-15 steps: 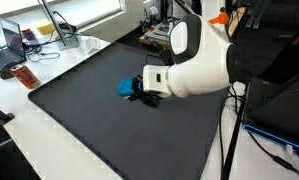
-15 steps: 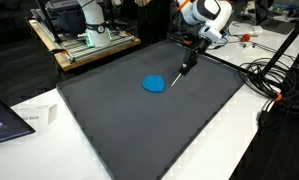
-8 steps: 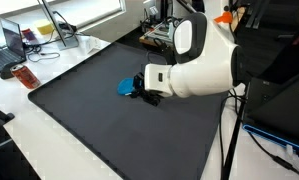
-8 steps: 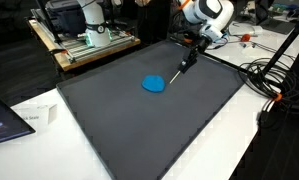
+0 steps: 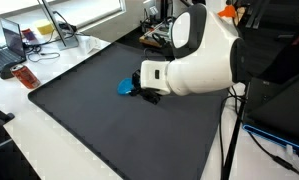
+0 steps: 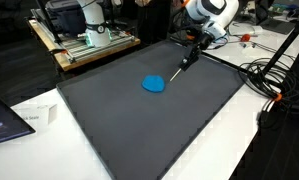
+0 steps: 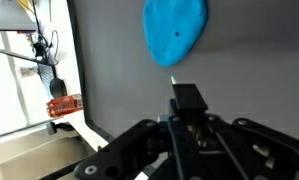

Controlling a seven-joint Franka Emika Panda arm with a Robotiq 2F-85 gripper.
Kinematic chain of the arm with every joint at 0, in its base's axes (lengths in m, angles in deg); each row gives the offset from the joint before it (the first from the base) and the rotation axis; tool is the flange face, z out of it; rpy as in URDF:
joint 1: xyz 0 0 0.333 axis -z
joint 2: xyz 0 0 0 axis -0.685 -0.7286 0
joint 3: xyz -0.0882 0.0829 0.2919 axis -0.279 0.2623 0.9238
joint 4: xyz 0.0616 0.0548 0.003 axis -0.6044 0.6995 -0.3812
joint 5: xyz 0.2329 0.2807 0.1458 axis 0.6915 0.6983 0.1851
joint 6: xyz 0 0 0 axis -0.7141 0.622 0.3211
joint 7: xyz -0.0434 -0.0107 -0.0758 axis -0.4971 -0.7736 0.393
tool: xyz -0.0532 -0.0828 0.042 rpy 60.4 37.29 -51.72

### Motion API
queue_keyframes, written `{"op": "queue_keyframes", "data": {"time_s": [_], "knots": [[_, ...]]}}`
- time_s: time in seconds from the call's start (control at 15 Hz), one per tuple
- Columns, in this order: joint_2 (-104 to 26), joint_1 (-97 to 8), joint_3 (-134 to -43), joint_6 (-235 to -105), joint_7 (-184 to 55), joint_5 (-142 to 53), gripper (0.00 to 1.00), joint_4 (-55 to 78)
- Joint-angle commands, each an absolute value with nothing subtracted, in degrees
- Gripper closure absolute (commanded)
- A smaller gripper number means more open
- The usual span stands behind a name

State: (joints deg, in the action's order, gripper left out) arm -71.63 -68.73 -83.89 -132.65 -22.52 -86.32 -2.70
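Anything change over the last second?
The gripper rose a little, drawing the stick tip slightly back from the blue blob. It stayed shut on the stick. The blob and the mat did not move.

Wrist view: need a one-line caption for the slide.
Hand shut on a thin pale-tipped stick, pointing toward a flat blue rounded pad on the dark grey mat.
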Motion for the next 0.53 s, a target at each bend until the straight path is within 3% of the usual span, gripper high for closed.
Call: {"op": "queue_keyframes", "data": {"time_s": [0.0, 0.47], "knots": [[-70.95, -65.56, -82.23, -132.22, -27.92, -81.19, 0.97, -5.22], [-70.19, -59.48, -83.49, -133.74, -35.82, -67.42, 0.97, -9.51]]}}
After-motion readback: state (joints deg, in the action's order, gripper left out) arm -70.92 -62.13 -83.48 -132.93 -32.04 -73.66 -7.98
